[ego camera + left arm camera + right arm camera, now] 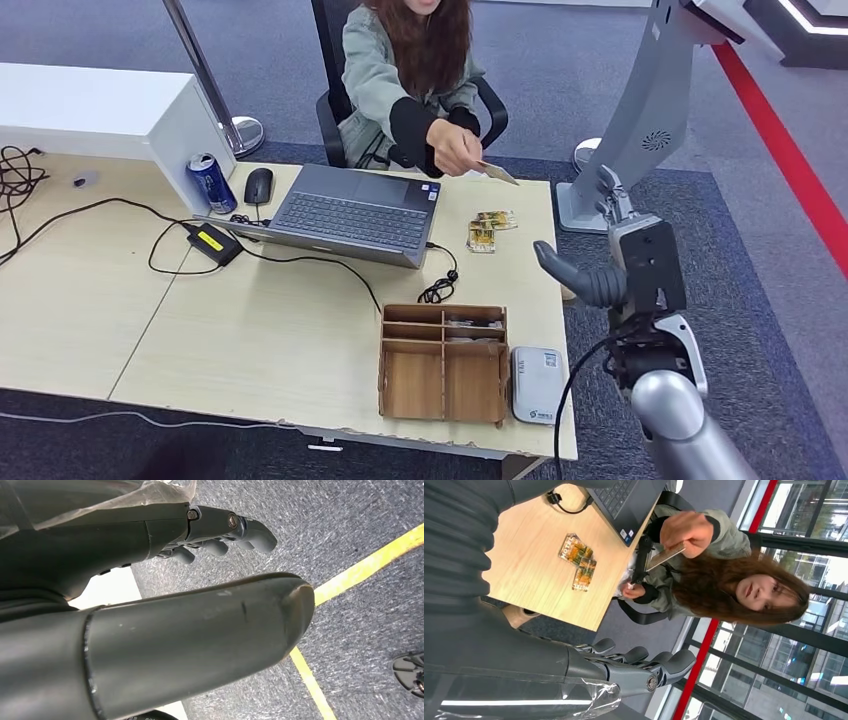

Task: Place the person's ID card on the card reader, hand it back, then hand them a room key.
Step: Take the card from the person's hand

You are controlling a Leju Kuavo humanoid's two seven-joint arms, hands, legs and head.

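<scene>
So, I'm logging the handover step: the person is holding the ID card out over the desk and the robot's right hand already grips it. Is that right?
Not quite. The person does hold the ID card out over the desk, but the right hand is apart from it, fingers spread and holding nothing. The head view shows the gap; the right wrist view shows the card in the person's own fingers.

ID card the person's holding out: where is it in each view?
Head view: ID card in the person's hand, above the table's far edge, right of the laptop.
Right wrist view: card under that hand.
Left wrist view: not in it.
Shared landmark: key cards on the table.
</scene>
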